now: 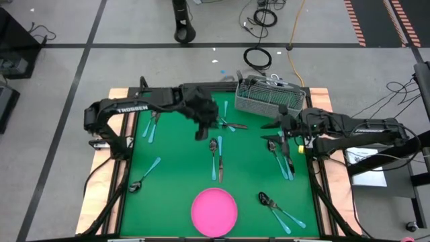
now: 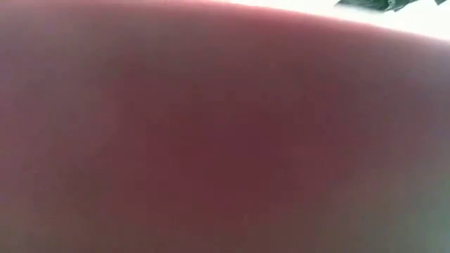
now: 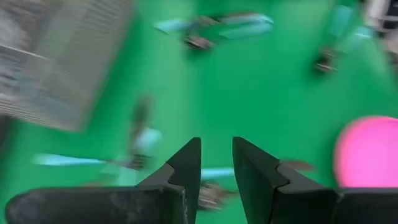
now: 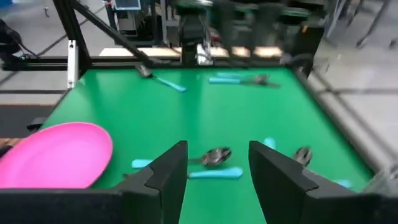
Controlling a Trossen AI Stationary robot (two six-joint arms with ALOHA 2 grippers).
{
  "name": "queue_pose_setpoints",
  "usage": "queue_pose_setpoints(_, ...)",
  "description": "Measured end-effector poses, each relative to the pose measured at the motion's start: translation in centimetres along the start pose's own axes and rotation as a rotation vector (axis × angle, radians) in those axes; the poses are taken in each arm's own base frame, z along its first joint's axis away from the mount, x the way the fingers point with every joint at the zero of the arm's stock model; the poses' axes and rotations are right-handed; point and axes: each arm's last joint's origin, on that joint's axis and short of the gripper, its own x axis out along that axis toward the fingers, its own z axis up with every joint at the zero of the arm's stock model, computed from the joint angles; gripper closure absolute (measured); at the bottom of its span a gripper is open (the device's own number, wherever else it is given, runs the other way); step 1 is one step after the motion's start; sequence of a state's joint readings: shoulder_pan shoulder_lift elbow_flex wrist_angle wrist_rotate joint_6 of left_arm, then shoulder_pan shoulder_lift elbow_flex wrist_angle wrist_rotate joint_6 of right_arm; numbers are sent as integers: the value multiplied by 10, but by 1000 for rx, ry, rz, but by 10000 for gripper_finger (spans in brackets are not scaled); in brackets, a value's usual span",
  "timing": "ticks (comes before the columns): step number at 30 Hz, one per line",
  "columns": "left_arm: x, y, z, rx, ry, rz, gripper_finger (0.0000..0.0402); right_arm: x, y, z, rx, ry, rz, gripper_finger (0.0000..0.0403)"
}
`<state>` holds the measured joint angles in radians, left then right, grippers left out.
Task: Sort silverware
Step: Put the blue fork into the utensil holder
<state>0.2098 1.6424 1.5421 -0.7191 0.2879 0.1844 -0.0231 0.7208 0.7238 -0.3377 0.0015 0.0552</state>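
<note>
Silverware (image 1: 216, 160) scattered in high view, low view blocked pink.

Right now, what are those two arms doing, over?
Left end effector open over mid-mat, empty. Right end effector open, empty, near the basket. Silverware scattered on the mat. Pink plate blocks low view.

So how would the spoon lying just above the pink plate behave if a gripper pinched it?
The spoon is probably stiff and light: thin handle, small metal head. Lying flat on the green mat, it may slide or pivot, being hard to get fingers under.
</note>
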Motion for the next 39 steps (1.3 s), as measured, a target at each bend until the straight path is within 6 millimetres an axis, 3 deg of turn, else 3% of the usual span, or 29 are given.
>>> queue_pose_setpoints(8,14,-70,4,62,56,-80,309,10,15,-8,174,122,223,243)
queue_pose_setpoints(14,27,-95,-8,20,103,-53,309,25,29,-17,182,231,284,243)
queue_pose_setpoints(20,51,-95,-42,-59,202,-34,309,39,43,-26,175,321,320,243)
queue_pose_setpoints(24,67,-91,-59,-71,176,-30,309,40,50,-32,249,395,316,243)
queue_pose_setpoints(34,100,-86,-86,-97,-182,-96,309,31,52,-50,510,633,199,243)
queue_pose_setpoints(39,100,-81,-84,-117,-316,39,309,24,48,-62,567,767,73,243)
